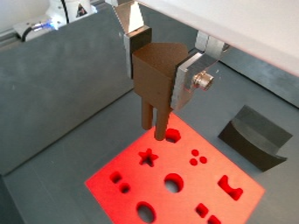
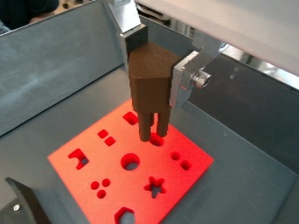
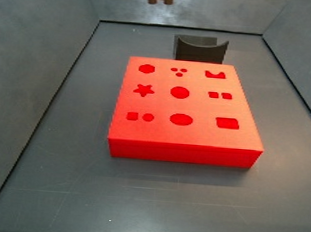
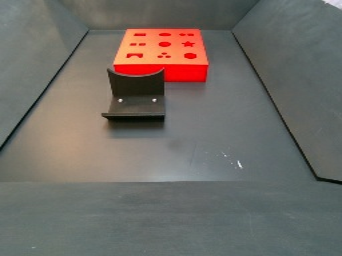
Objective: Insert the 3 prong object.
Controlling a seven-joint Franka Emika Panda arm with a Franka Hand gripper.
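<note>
The gripper (image 1: 158, 63) squeezes the brown 3 prong object (image 1: 153, 83) tight, prongs pointing down, high above the red board (image 1: 173, 182) with shaped holes.

The dark grey floor (image 4: 201, 140) carries the red board (image 3: 183, 108) and the curved holder (image 4: 134, 95), apart.

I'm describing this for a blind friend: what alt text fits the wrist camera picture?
In a wrist view, the tool holds the brown 3 prong object upright above the red board with shaped holes, prongs down, not yet inserted. A dark grey curved holder sits beside the board.
</note>
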